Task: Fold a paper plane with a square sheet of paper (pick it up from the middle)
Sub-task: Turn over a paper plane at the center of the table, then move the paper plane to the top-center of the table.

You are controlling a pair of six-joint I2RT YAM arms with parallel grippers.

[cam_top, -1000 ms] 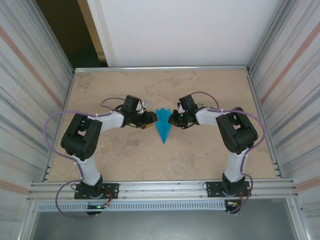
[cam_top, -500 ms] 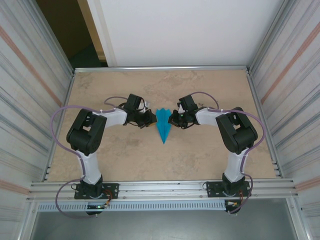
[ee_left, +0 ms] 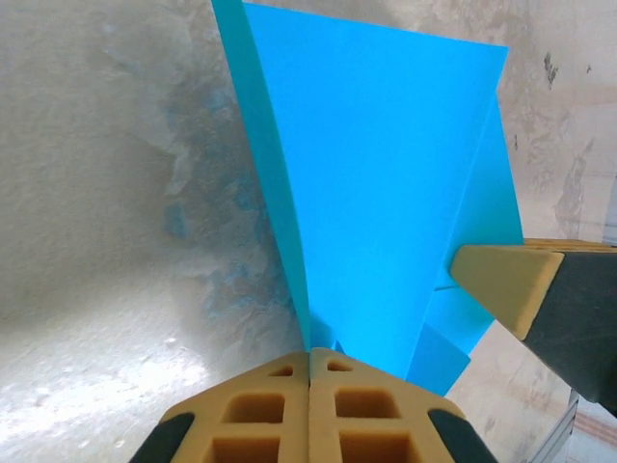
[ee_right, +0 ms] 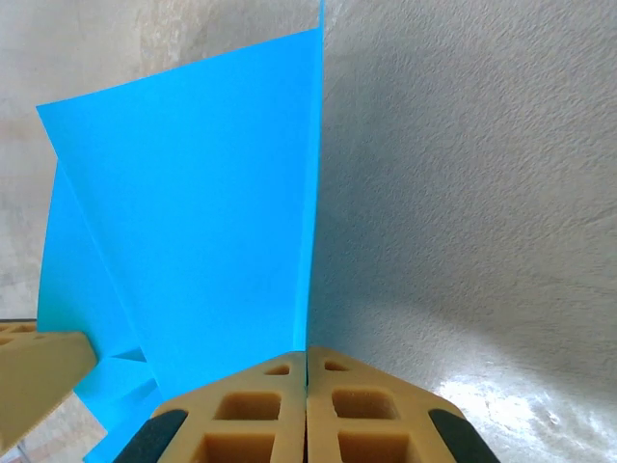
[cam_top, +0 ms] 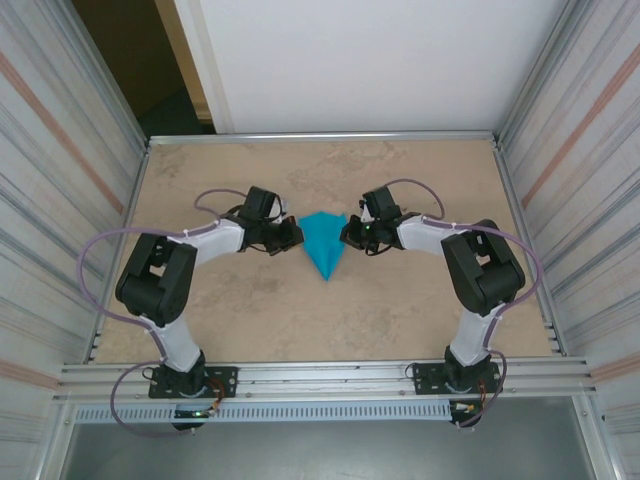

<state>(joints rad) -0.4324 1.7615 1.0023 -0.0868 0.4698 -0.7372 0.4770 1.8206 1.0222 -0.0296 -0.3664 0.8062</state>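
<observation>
The square sheet of paper stands folded into a teal paper plane at the middle of the table, nose toward the near edge, wings spread wide. My left gripper is shut on the edge of its left wing, and the wing runs straight into the closed yellow pads. From the other side, my right gripper is shut on the right wing's edge, which enters its closed pads. Each wrist view also catches the opposite gripper's fingertip at the paper's far side.
The beige marbled tabletop is bounded by a metal frame at the back and corrugated side walls. The arm bases sit on the near rail.
My left gripper has shut on the plane's left wing. The plane now looks wider, with its wings spread apart between the two grippers. The left arm's elbow has shifted.
</observation>
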